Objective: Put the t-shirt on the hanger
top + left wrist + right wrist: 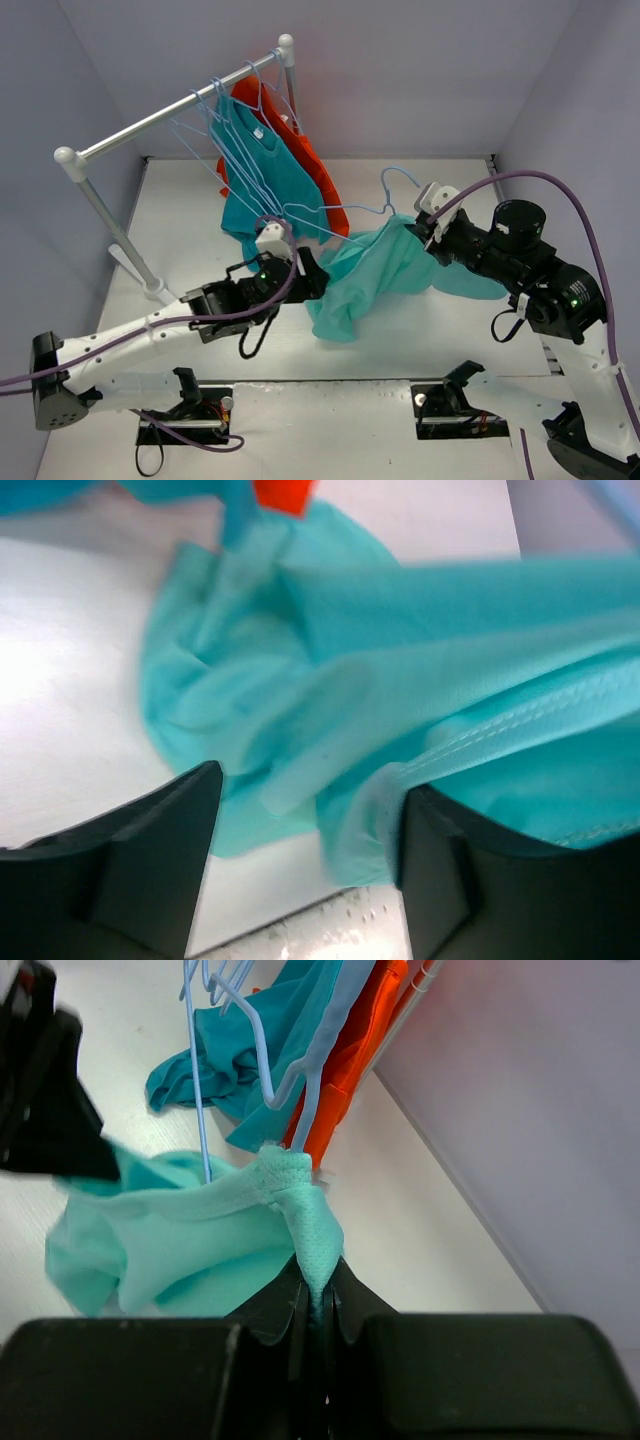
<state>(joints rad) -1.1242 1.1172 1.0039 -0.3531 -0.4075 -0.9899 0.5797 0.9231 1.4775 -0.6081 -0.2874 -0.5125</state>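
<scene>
My right end effector (318, 1300) is pinched tight on a bunched fold of the mint t-shirt (370, 270). My left end effector (305, 785) gapes wide around its hem. The cloth sags onto the surface (430, 340), with the hanger (197, 1100) poking in. It looks light and limp, so I'd grip the stitched seams.

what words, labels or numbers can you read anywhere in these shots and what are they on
No text can be read in any view.
"?": the small white neck label on the hanging darker teal t-shirt is too small to read.
The mint t-shirt shows no print.
</scene>
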